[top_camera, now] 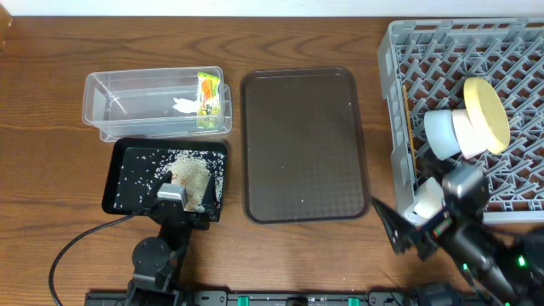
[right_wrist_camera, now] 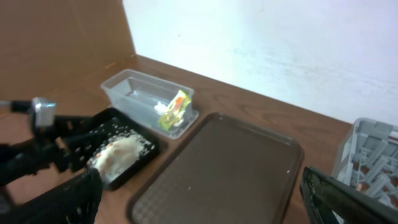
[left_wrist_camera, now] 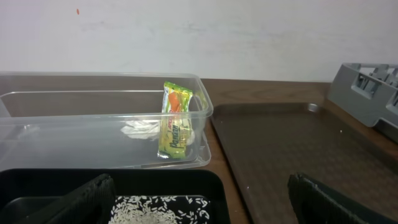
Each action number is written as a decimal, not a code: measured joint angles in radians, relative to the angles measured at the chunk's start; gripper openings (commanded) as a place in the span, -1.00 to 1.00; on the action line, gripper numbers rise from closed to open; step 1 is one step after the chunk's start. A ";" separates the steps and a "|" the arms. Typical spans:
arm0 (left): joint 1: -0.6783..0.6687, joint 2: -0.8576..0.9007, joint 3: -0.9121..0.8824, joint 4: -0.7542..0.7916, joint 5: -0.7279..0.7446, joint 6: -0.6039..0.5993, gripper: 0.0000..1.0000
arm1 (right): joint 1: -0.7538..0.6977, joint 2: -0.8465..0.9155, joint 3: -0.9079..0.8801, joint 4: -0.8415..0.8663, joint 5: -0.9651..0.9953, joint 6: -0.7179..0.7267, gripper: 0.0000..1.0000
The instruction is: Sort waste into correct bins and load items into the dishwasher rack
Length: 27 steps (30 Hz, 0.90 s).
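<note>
My left gripper (left_wrist_camera: 199, 185) hangs with its jaws spread wide and empty over the near end of the black tray (left_wrist_camera: 155, 177). Rice (left_wrist_camera: 158, 208) is heaped right beneath it. Just beyond sits the clear tub (left_wrist_camera: 99, 134), with the wrapper (left_wrist_camera: 173, 121) upright at its right end and the tissue (left_wrist_camera: 140, 129) beside it. My right gripper (right_wrist_camera: 199, 193) is also open and empty, by the brown tray's (right_wrist_camera: 224, 168) near right corner. The rack (top_camera: 510, 68) to its right holds the plate (top_camera: 486, 110) and bowls (top_camera: 446, 132).
</note>
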 measured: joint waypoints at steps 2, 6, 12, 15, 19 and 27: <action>0.000 0.000 0.000 0.000 0.000 0.000 0.82 | 0.000 -0.025 0.000 -0.035 -0.003 0.000 0.99; 0.000 0.000 0.000 0.000 0.000 0.000 0.82 | 0.000 -0.040 0.000 -0.115 0.053 -0.027 0.99; 0.000 0.000 0.000 0.000 0.000 0.000 0.82 | -0.007 -0.051 -0.071 -0.091 0.180 -0.100 0.99; 0.000 0.000 0.000 0.000 0.000 -0.001 0.82 | -0.047 -0.102 -0.199 0.047 0.208 -0.126 0.99; 0.000 0.000 0.000 0.000 0.000 -0.002 0.82 | -0.094 -0.224 -0.386 0.205 0.215 -0.141 0.99; 0.000 0.000 0.000 0.000 0.000 -0.002 0.82 | -0.108 -0.462 -0.695 0.428 0.214 -0.156 0.97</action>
